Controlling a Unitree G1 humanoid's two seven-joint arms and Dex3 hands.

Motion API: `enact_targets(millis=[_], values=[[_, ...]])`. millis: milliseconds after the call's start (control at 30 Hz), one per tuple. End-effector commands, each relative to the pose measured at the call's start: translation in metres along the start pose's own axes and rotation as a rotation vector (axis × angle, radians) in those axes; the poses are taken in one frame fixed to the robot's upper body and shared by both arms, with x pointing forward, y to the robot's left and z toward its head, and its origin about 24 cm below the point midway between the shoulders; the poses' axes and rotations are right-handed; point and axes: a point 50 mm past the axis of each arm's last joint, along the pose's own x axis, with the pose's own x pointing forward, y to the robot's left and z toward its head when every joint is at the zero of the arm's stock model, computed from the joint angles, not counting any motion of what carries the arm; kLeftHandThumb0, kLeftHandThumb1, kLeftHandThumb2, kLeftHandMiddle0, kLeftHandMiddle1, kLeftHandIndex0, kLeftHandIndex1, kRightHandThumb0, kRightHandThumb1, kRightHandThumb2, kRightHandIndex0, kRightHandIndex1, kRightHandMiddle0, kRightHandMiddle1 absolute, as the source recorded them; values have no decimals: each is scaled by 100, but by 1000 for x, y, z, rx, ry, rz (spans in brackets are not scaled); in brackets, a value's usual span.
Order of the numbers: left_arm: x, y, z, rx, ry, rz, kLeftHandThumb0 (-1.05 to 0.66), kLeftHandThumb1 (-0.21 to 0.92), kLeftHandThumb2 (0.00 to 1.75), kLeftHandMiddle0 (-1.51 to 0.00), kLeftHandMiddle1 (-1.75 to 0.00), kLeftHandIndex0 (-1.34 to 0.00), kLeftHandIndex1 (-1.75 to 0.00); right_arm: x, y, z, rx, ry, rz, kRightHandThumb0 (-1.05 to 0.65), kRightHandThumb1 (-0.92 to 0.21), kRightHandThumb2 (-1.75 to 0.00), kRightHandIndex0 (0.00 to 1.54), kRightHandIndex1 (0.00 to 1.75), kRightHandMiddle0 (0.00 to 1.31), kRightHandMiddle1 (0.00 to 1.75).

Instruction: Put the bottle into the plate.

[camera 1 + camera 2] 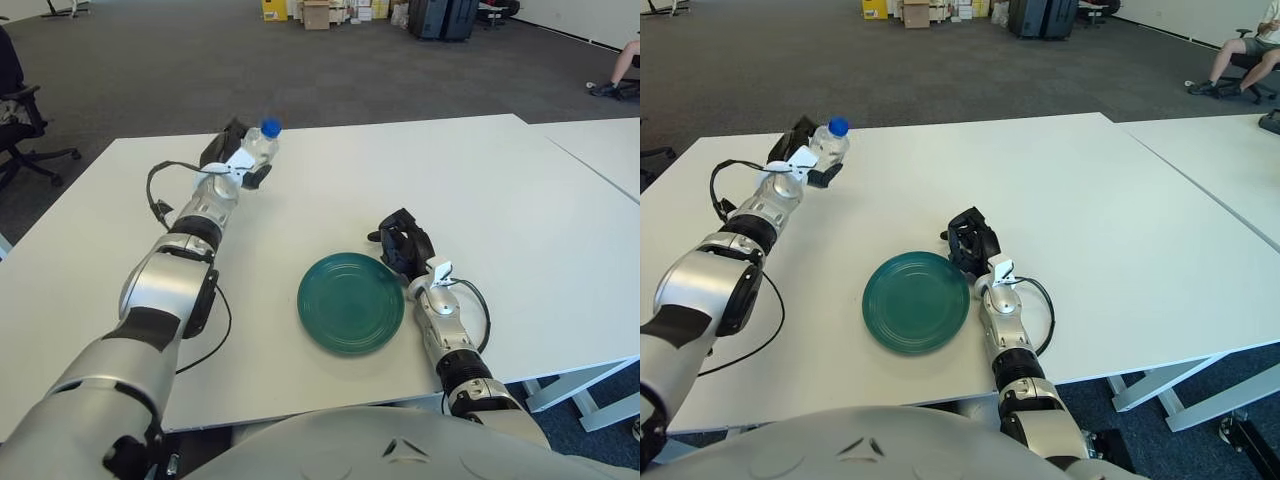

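Head stereo pair (overlapping), down over table (500, 190)

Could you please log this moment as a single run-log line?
left hand: shut on bottle, far left of table | right hand: idle beside plate's right edge | plate: holds nothing
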Motion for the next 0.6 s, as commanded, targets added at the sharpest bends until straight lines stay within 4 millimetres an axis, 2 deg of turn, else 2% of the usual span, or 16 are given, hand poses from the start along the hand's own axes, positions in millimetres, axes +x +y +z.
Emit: enact_targets(millis=[0,233,467,567], values=[[6,5,30,-102,-104,15,-47,29,134,-115,-175,-62,-175,-18,-7,-29,8,146,-36,-37,-71,-80,44,116,31,175],[-5,5,47,-185,-223,-12,-47,30,133,-117,-175,-62,-175,-18,-8,-28,15,139,-42,-38,-71,-81,43,116,32,175],[-35,2,76,-207,-400,-93,-47,30,133,-118,-175,-62,-175,-17,-9,-29,25,156,-41,-38,-69,-83,43,118,33,175],[-45,-1,81,-216,-459,-140,-47,30,133,-119,-175,-62,-175,-17,-9,-29,28,159,-39,-38,-69,-84,41,121,33,175]])
